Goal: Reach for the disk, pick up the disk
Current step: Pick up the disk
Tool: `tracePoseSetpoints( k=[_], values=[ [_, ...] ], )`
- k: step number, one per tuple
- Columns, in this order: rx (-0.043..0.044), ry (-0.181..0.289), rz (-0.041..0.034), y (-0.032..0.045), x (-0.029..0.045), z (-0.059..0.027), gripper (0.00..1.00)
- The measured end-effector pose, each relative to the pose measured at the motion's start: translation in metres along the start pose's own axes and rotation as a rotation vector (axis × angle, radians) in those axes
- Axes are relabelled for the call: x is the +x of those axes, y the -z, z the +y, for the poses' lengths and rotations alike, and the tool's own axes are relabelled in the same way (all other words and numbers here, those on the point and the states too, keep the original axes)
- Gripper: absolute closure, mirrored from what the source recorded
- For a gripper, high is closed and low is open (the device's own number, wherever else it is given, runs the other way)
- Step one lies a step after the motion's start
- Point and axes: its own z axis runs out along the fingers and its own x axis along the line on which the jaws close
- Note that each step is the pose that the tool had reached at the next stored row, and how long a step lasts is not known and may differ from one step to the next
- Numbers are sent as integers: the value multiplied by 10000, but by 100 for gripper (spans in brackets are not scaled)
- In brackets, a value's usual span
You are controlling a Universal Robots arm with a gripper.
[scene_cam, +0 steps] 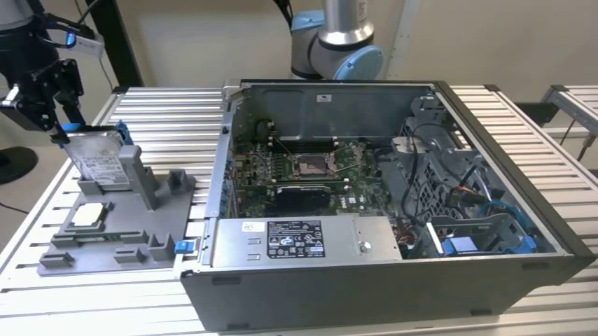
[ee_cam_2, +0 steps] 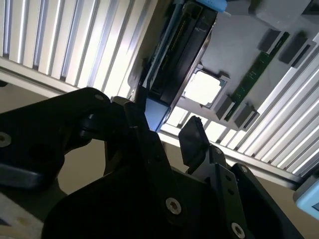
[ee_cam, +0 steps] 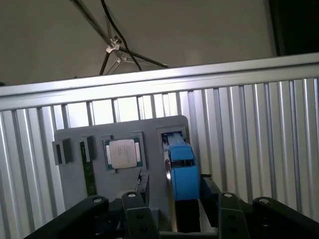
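Note:
The disk (scene_cam: 101, 161) is a silver-grey drive with a white label and blue edge frame. It stands on edge in a slot of the grey fixture (scene_cam: 126, 241) at the exterior view's left. My gripper (scene_cam: 63, 131) hangs at the disk's upper end. In both wrist views the black fingers stand open on either side of the disk's blue-framed edge (ee_cam: 183, 172), with a gap on one side only. In the second wrist view the gripper (ee_cam_2: 169, 132) straddles the disk's dark side (ee_cam_2: 184, 55). In the first wrist view the gripper (ee_cam: 180, 205) sits just over the blue end.
A small square pale-topped chip (scene_cam: 87, 213) lies in the fixture beside the disk, and a green memory stick (ee_cam: 88, 175) lies past it. An open computer case (scene_cam: 374, 203) fills the slatted metal table's (scene_cam: 168, 112) middle and right. The arm's base (scene_cam: 337, 42) stands behind it.

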Motion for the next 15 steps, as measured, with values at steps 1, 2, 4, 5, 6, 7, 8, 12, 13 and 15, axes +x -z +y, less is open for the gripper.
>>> tracePoseSetpoints(
  k=[1,2,4,5,6,7,8,12,13,15],
  values=[
    [1,32,-1,-18,0,0,0],
    [0,67,-3,-35,0,-1,0],
    [-1,130,-6,-70,-1,-1,0],
    [-2,158,-7,-87,-1,-2,0],
    [-3,187,-9,-103,-2,-2,0],
    [-3,216,-11,-120,-2,-3,0],
    [-3,246,-13,-137,-3,-4,0],
    [-5,355,-20,-204,-5,-6,0],
    [-6,383,-22,-222,-6,-7,0],
    [-6,436,-26,-256,-7,-9,0]
  ],
)
